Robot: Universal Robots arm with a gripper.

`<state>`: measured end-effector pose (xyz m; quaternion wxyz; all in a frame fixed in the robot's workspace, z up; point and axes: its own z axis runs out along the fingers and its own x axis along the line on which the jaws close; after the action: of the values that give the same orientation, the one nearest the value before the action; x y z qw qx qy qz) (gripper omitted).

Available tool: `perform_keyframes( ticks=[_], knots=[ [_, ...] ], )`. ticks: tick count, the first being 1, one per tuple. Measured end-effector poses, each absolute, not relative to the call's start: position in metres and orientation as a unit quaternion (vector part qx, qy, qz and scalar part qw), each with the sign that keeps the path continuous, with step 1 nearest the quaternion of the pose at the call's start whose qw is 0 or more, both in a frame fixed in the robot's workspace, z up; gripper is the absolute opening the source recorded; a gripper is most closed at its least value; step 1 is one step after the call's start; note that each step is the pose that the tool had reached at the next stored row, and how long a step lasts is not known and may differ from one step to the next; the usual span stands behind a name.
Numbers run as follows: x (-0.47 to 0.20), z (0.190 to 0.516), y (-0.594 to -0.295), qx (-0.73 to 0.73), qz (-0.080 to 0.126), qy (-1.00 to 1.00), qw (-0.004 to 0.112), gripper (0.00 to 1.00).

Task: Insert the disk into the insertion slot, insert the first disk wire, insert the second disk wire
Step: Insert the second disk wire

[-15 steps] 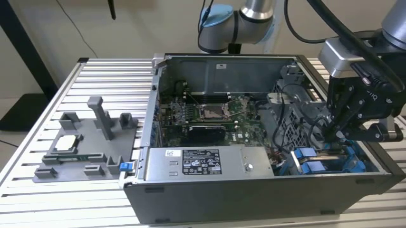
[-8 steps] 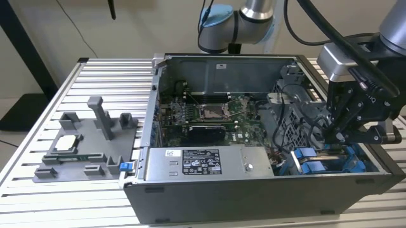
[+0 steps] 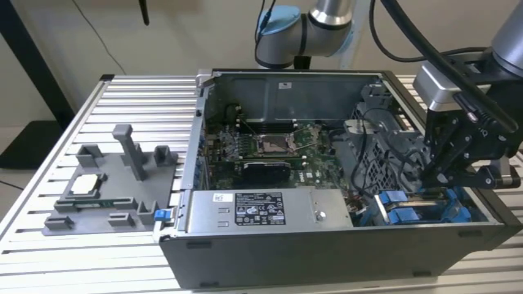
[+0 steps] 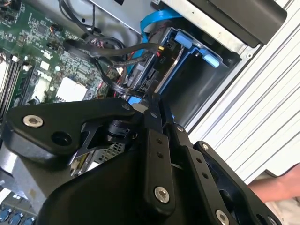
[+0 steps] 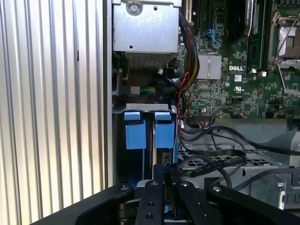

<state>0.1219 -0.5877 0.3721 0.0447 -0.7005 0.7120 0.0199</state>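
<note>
One open computer case (image 3: 327,257), one motherboard (image 3: 270,147) and one grey power-supply box (image 3: 261,211) sit mid-frame in the exterior view; one grey fixture tray (image 3: 106,196) lies at left; two blue tabs (image 5: 136,129) show in the first wrist view

Even, soft light fills the exterior view, and the computer case (image 3: 327,245) interior sits in shade. In both wrist views the ribbed worktop (image 5: 51,108) glares pale, while the close end effector (image 4: 154,105) looks dark and soft.
</note>
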Motion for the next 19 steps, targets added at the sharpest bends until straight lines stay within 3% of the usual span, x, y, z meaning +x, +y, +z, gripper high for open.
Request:
perform_keyframes(
  ticks=[19],
  knots=[
    [0.1265,0.3659,-0.5837,-0.701,0.02,0.712,0.045,0.0]
  ],
)
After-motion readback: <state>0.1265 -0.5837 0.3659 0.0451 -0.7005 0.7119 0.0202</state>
